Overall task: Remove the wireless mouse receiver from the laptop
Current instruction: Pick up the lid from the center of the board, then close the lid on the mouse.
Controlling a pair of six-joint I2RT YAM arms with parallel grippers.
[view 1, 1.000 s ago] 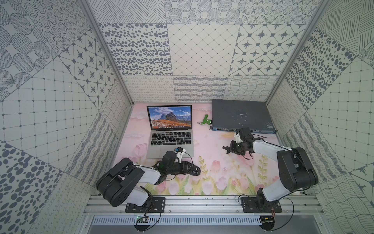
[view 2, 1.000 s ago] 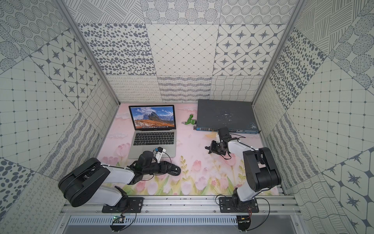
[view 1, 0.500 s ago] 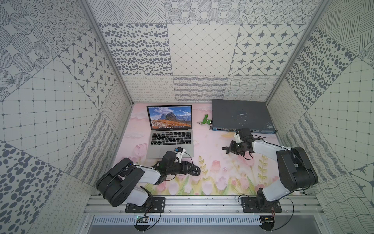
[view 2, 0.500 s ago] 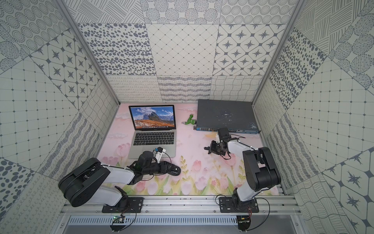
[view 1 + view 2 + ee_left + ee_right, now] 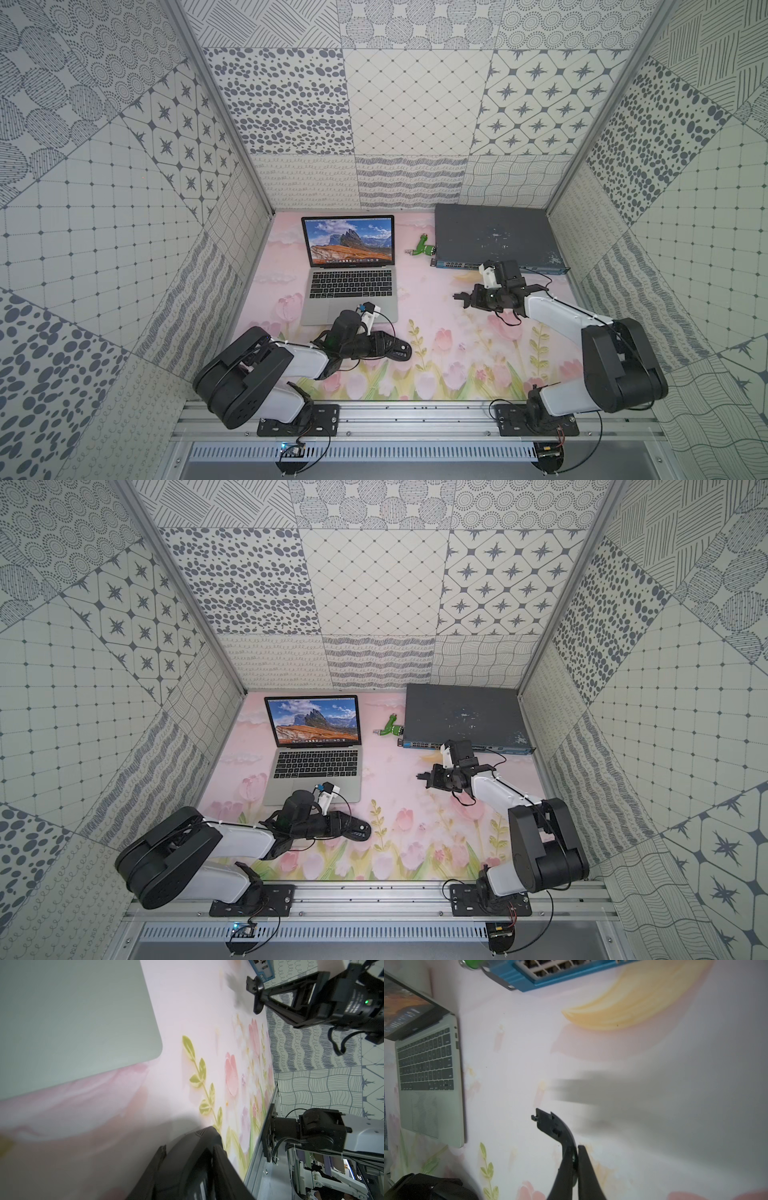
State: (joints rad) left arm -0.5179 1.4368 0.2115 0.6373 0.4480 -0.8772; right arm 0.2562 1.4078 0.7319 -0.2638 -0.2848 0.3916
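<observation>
- Held piece: a thin, curved black piece, far bigger than a receiver, sticks out at the tip of the right gripper (image 5: 460, 299), whose fingers are pressed together on it. It shows in both top views as a black shape past the fingertips. It is well apart from the laptop, over the mat.
- Laptop (image 5: 351, 284): open, with a mountain picture on its lit screen, at the back left of the mat. Its near edge is partly hidden behind the left arm's wrist. The right wrist view cuts off its far side, and 2 small marks on the side facing the right gripper are too blurred to read.
- Left gripper (image 5: 384, 347): low on the mat just in front of the laptop, fingers narrowly apart around a black mouse (image 5: 400, 353). The arm covers much of the mouse, and the left wrist view shows only a dark, blurred shape.
- Green gadget (image 5: 424, 248): between the laptop and a flat dark-grey box (image 5: 494, 237). Whether it touches the box or lies just beside it, I cannot tell.
- Mat (image 5: 432, 324): pink, printed with tulips and leaves, covering the work surface.
- Walls (image 5: 407, 104): grey-and-white patterned panels on 3 sides. A metal rail (image 5: 415, 411) at the front carries both arm bases.
</observation>
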